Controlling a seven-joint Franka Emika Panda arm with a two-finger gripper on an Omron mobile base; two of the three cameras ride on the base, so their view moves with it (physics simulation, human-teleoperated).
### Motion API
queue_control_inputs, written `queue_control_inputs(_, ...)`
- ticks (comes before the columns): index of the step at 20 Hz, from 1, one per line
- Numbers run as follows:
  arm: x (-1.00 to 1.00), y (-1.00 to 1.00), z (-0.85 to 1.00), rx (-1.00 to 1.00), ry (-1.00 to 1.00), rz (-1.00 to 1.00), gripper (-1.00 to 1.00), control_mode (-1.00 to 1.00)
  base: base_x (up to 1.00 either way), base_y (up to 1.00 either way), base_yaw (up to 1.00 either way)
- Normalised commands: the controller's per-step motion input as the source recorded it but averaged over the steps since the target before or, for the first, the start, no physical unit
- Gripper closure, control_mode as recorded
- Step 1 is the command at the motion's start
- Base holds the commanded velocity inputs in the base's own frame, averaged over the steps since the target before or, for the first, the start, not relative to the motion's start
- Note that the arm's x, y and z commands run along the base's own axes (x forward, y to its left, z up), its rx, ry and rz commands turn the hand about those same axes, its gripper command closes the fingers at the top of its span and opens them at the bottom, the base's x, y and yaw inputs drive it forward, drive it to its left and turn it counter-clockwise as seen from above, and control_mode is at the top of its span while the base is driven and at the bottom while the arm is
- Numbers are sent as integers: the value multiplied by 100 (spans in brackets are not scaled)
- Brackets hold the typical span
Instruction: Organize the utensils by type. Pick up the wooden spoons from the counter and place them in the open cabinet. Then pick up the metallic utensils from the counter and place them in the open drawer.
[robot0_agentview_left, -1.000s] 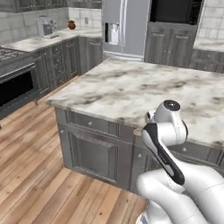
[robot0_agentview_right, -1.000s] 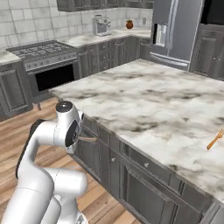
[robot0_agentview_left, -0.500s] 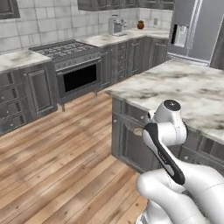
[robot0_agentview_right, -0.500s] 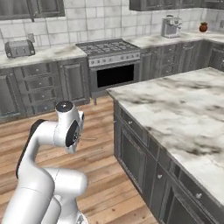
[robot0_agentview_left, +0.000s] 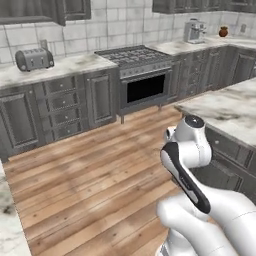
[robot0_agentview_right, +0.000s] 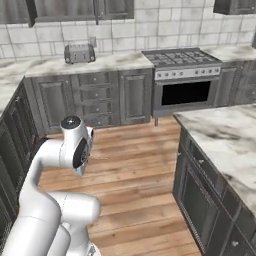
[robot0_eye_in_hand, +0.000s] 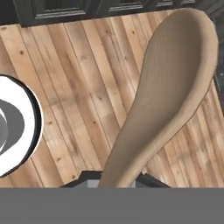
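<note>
The base has swung round fast: a second ago the cameras looked across the marble island, and now they face the stove and the toaster on the far wall, with open wood floor in between. That is the robot turning, not the kitchen moving. The counter now sits off to the right of both base views, so it is heading away from where the utensils lay.

The gripper is clamped on a wooden spoon. In the hand view the spoon's handle runs up from between the fingers and its broad tan bowl hangs over the floorboards, with dark cabinet fronts at the far edge. The arm is folded in tight against the body.

I'd say this is the carry leg of the first step: spoon in hand, on the way to the open cabinet. I can pick that cabinet out from here. The upper cupboard above the toaster looks open from this angle.
</note>
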Motion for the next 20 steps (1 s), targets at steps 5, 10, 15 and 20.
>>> queue_control_inputs(5,0,0,0,0,0,0,100,100,99,35,20)
queue_control_inputs(10,0,0,0,0,0,0,100,100,100,24,16)
queue_control_inputs(15,0,0,0,0,0,0,100,100,100,10,17)
queue_control_inputs(20,0,0,0,0,0,0,100,100,100,1,19)
